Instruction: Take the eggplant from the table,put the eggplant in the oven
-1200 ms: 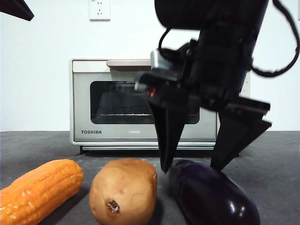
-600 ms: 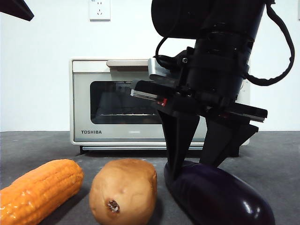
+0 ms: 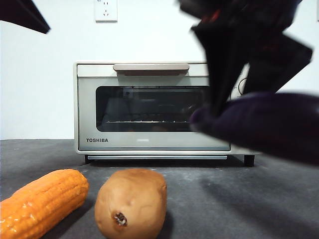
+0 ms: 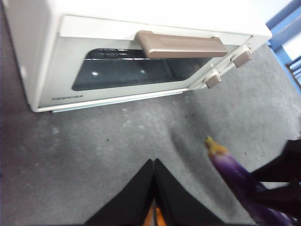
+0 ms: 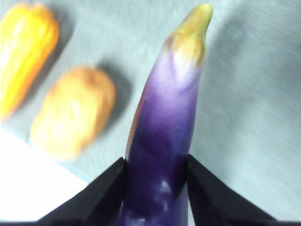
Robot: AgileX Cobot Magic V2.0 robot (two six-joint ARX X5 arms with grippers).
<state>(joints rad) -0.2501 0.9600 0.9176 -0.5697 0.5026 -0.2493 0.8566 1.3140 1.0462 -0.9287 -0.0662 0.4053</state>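
Eggplant in right gripper before TOSHIBA-marked oven

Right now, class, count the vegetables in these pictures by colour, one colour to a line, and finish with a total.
Orange: 1, the corn cob on the table.
Brown: 1, the potato beside it.
Purple: 1, the eggplant, held in the air by the right gripper, oven behind.
Total: 3 vegetables.

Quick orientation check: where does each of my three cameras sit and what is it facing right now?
Front: low at table height, facing the closed oven; right gripper holds the eggplant aloft.
Left wrist: above the table, facing the oven; left gripper shut, empty.
Right wrist: looks along the clamped eggplant at potato and corn.
All three share the eggplant.
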